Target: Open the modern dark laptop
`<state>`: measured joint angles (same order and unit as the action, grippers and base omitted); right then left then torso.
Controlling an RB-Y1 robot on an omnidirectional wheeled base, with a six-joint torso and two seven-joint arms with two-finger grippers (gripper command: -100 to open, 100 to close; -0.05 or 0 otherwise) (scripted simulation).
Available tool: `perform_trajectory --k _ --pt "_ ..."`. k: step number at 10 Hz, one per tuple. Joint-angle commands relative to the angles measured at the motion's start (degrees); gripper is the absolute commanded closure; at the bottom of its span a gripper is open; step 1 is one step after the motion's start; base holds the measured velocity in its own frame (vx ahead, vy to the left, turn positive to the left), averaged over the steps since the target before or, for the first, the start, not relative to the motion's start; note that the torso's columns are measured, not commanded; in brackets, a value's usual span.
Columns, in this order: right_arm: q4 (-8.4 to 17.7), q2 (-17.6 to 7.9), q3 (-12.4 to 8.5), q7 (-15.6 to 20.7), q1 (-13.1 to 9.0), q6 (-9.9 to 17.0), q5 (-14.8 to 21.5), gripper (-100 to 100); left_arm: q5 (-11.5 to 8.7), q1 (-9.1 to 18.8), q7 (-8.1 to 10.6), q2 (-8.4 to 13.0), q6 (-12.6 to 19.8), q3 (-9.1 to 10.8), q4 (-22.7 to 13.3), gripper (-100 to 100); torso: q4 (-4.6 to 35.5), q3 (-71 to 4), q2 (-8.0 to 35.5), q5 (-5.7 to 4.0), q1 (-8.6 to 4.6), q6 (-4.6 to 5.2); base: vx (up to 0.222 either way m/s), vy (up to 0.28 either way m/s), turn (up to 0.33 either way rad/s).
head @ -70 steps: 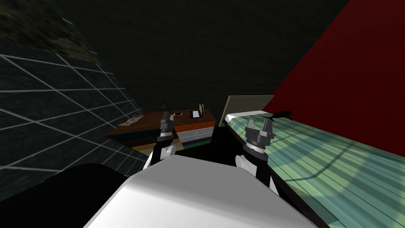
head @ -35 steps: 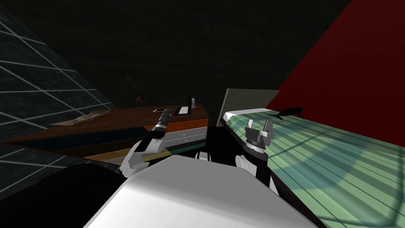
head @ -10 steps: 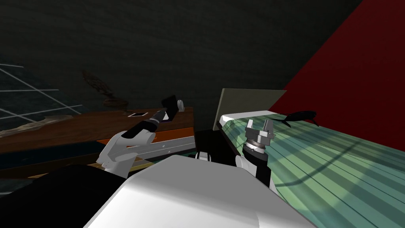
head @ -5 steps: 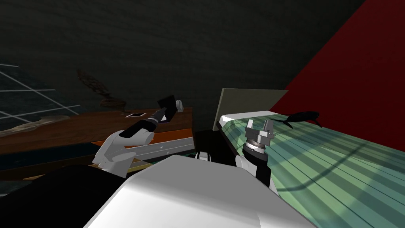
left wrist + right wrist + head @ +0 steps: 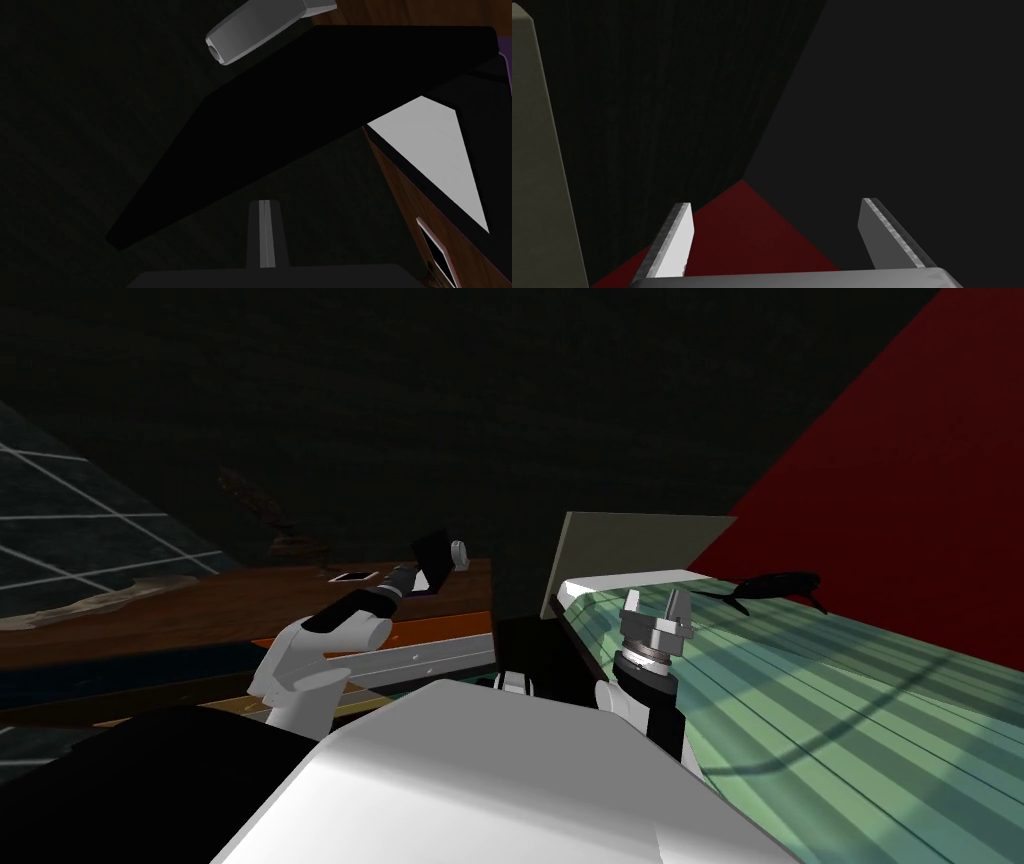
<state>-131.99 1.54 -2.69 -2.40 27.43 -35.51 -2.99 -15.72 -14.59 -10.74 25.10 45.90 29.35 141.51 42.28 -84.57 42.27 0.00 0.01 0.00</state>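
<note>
While the laptop sits on the bench, lid part-raised, the left pincer, blades together, points just under the lid's edge; pushing up along the hinge's arc, not forward, should spare the base. The right pincer stands apart by the bed.

You've got a laptop with a flat black lid and a pale grey-white inner face, on a desk of reddish-brown wood grain whose drawer fronts run in orange, white and dark bands. The bed cover is pale green with thin dark stripes and carries a plain black figure, with an olive-grey headboard and a deep red wall by it. The dark wall shows you a pale grid of lines.
</note>
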Motion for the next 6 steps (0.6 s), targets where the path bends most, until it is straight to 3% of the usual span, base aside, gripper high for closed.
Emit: perform_trajectory --k 1,4,5,6 --pt "0.00 0.00 0.00 0.00 0.00 0.00 0.00 0 -1.75 1.65 2.88 -1.42 0.24 0.49 -0.91 100 0.00 0.00 0.00 -0.01 -0.02 0.00 -0.026 0.042 0.035" --pt "0.00 0.00 0.00 0.00 0.00 0.00 0.00 0 -3.73 3.45 6.02 -3.06 0.54 1.05 -1.83 100 0.00 0.00 0.00 0.00 0.00 0.00 -0.017 0.042 0.033" --pt "0.00 0.00 0.00 0.00 0.00 0.00 0.00 0 -3.27 3.12 5.24 -2.72 0.50 0.90 -1.65 100 0.00 0.00 0.00 0.00 -0.01 0.00 -0.006 0.017 0.005" --pt "0.00 0.00 0.00 0.00 0.00 0.00 0.00 0 -2.49 2.51 3.88 -1.32 1.23 1.16 -1.16 -100 0.00 -0.01 -0.01 -0.02 -0.08 0.00 0.005 -0.021 -0.085"
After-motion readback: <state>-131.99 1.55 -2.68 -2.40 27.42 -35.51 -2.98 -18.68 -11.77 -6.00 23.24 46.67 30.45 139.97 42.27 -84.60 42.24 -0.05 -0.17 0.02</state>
